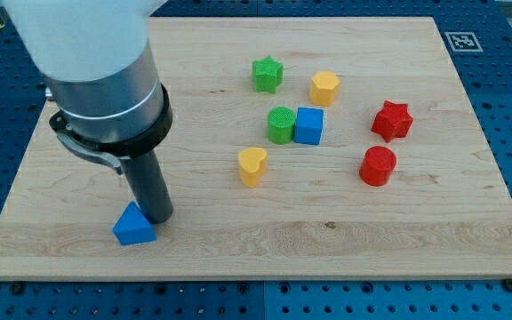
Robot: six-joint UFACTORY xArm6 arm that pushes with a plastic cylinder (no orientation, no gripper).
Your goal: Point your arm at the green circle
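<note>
The green circle (280, 124) is a round green block near the middle of the wooden board (416, 222), touching the blue cube (309, 125) on its right. My tip (156, 216) is far to the view's left and lower, resting right beside the blue triangle (133, 225), which partly hides its end. The wide grey arm body rises from the tip to the view's top left.
A green star (267, 74) and a yellow hexagon (324, 87) lie above the green circle. A yellow heart (252, 165) lies below it. A red star (391, 121) and a red circle (379, 165) are at the right.
</note>
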